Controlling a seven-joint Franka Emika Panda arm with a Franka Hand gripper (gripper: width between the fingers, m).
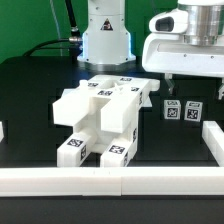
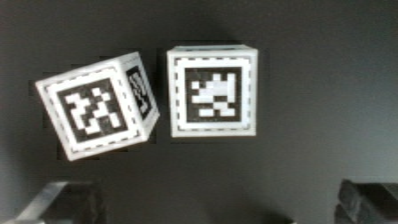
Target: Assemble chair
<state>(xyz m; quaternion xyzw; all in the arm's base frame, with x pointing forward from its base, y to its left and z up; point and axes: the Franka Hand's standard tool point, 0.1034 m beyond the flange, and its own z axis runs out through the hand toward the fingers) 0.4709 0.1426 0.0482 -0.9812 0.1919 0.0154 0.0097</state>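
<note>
Wrist view: my claw [image 2: 214, 198] hangs mostly open and empty. Both fingers [image 2: 64, 200] are in sight with nothing between them. Beneath lie two small tagged chair parts, the squared block [image 2: 214, 90] and the skewed block [image 2: 98, 108]. The skewed one is turned off line with its neighbour. Their near corners touch or nearly touch; I cannot tell which.

Exterior view: the half-built chair [image 1: 100, 115] stands mid-table. The pair of blocks sits well apart from it, toward the exterior view's right, and my claw is directly above the pair.

Risks, as I judge them:
- The blocks are crowded. If I come down on one, a finger may land on the other or shove it aside.
- The skewed block's faces do not line up with my fingers. If I close without turning the wrist first, it may spin or squirt out.
- A shoved block could slide away from the chair and lodge against the side rail [image 1: 213, 145], where one finger would have no room.

Room to move:
- Between the pair and the chair there is open black table [image 1: 40, 95], the clean lane for carrying a block across.
- Beyond the pair, on the side away from the chair, the side rail is near.
- The front rail [image 1: 110, 180] runs just before the chair's feet.
- The chair's raised parts call for a high approach.
</note>
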